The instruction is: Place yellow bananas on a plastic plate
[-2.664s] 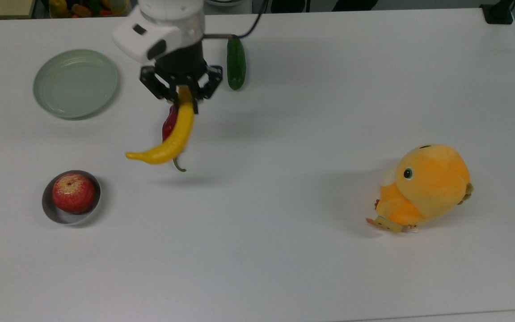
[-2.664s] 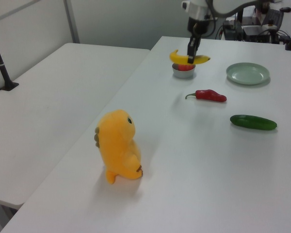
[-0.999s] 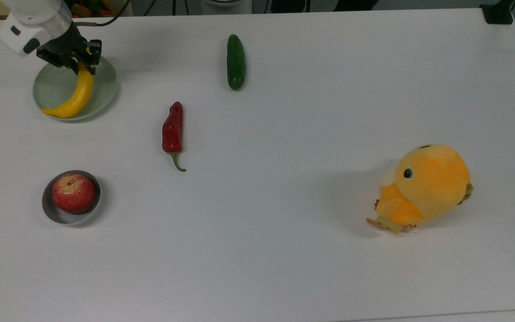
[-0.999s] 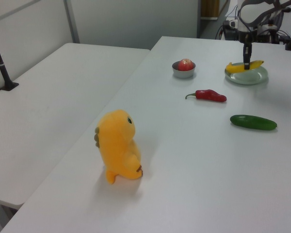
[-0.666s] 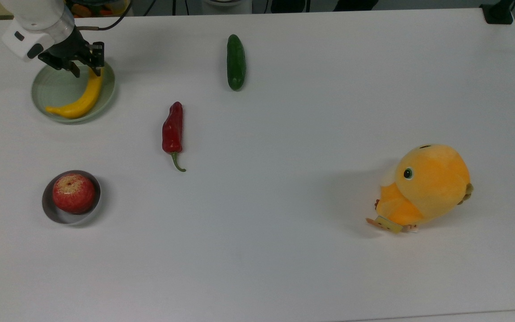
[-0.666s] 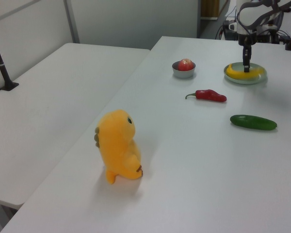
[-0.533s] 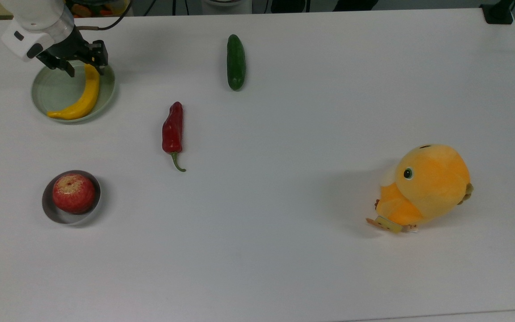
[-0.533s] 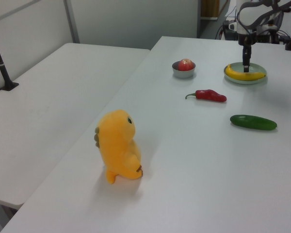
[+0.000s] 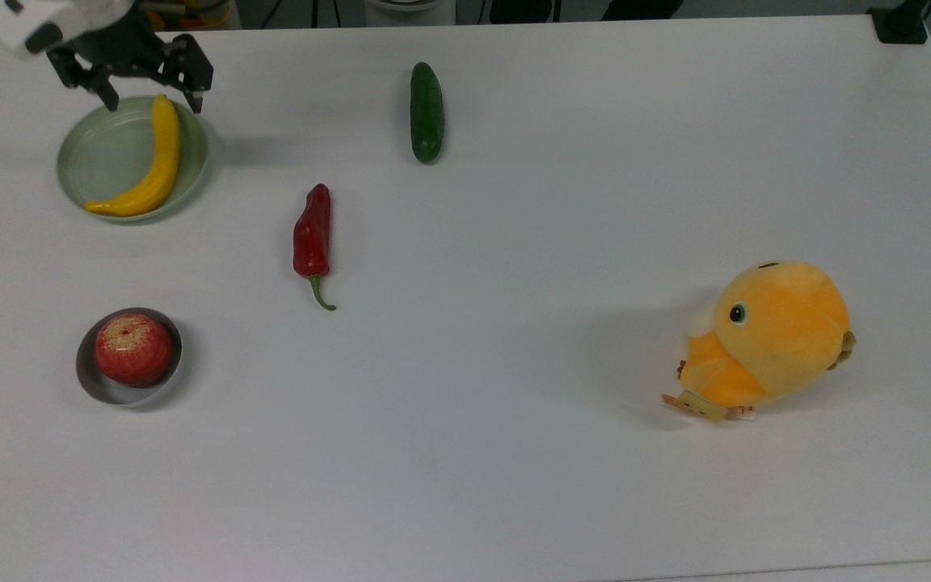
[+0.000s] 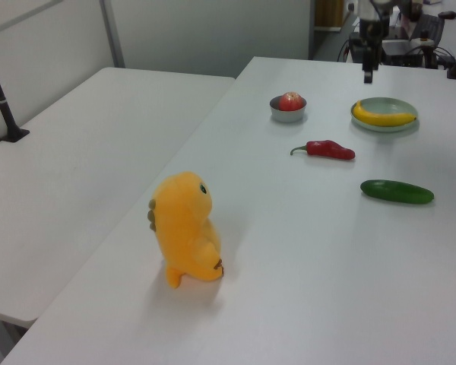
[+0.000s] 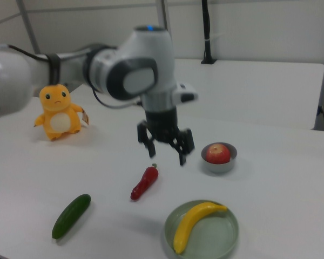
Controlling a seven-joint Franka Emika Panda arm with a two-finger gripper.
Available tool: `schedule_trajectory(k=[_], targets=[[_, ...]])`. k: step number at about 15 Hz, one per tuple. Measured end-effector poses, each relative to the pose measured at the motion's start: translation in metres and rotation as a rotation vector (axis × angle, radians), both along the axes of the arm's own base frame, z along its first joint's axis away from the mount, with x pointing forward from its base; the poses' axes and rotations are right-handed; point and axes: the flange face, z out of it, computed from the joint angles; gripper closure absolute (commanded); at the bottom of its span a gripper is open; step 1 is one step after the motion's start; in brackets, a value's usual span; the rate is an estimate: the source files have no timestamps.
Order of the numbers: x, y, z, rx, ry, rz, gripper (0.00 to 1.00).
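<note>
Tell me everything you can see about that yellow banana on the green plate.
The banana is one long, slender, curved fruit, bright yellow and glossy like a plastic toy, with pointed ends. It lies flat inside the pale green plate, spanning it nearly rim to rim along the top view's right side, its lower tip curling toward the top view's left. Nothing but the plate touches it: the gripper hangs above the plate's far edge with jaws spread open and empty.

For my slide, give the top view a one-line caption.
Banana resting on the mint plate, open claw raised above the plate's far rim; chilli, cucumber and apple bowl untouched.
</note>
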Motion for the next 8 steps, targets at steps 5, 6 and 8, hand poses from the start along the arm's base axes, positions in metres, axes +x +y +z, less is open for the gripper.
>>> schedule_trajectory(k=[5, 6, 8], targets=[[-0.031, 0.066, 0.134, 0.007, -0.129, -0.202, 0.0], [-0.037, 0.08, 0.145, 0.014, -0.136, -0.209, 0.0], [-0.045, 0.113, 0.16, 0.027, -0.131, -0.202, 0.0]])
